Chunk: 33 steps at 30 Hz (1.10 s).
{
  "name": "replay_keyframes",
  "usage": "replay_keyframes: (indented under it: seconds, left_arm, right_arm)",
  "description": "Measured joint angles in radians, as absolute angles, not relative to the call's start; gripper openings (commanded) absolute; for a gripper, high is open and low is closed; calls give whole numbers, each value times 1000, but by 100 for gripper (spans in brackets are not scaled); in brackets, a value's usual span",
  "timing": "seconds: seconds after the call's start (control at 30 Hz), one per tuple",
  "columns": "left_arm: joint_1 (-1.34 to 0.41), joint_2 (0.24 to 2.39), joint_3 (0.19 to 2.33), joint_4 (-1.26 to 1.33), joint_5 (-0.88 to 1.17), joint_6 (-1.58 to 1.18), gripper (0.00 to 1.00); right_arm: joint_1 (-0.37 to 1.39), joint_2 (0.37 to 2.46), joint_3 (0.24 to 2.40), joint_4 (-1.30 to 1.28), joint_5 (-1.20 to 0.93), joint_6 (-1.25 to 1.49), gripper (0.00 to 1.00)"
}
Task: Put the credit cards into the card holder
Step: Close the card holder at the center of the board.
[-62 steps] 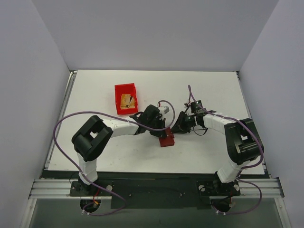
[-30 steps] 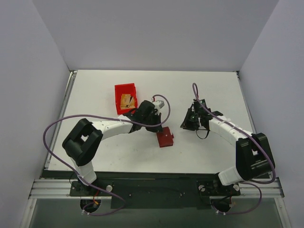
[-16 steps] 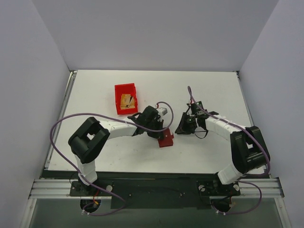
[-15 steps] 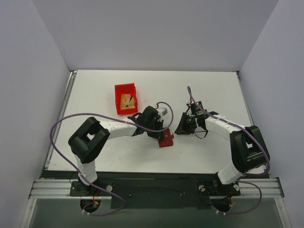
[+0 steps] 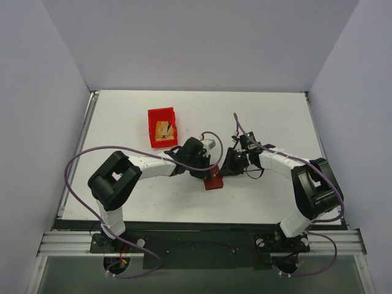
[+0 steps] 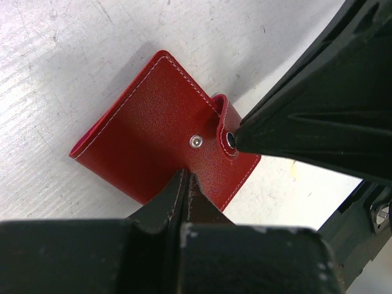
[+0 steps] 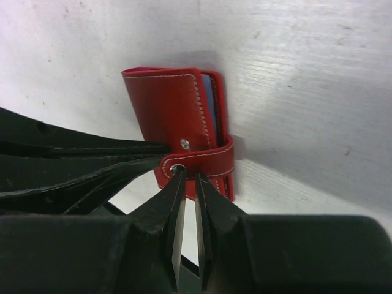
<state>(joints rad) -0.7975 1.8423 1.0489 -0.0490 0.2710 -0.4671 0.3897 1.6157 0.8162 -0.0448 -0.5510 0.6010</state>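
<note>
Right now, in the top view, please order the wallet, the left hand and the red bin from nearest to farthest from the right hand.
1. Wallet: at the tips of the right hand, mid-table.
2. Left hand: just across the wallet, on the left.
3. Red bin: much farther, back-left.

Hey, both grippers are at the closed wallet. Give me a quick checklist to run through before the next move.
1. Wallet flat on the table: ok.
2. Left gripper shut, tips down on the cover: ok.
3. Right gripper at the tab: ok.
4. Firm pinch on the tab: not yet.
5. Snap undone: ok, the tab's cap sits beside the stud.
6. Wallet open for the cards, which lie in the bin: not ok, it is folded shut.
</note>
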Motion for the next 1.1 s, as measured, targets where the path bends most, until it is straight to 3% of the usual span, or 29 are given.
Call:
replay_keyframes:
  seconds: [1.1]
  left_arm:
    - [-797, 1842, 1044, -41, 274, -467, 0]
  right_arm:
    - [436, 1700, 884, -22, -565, 600, 10]
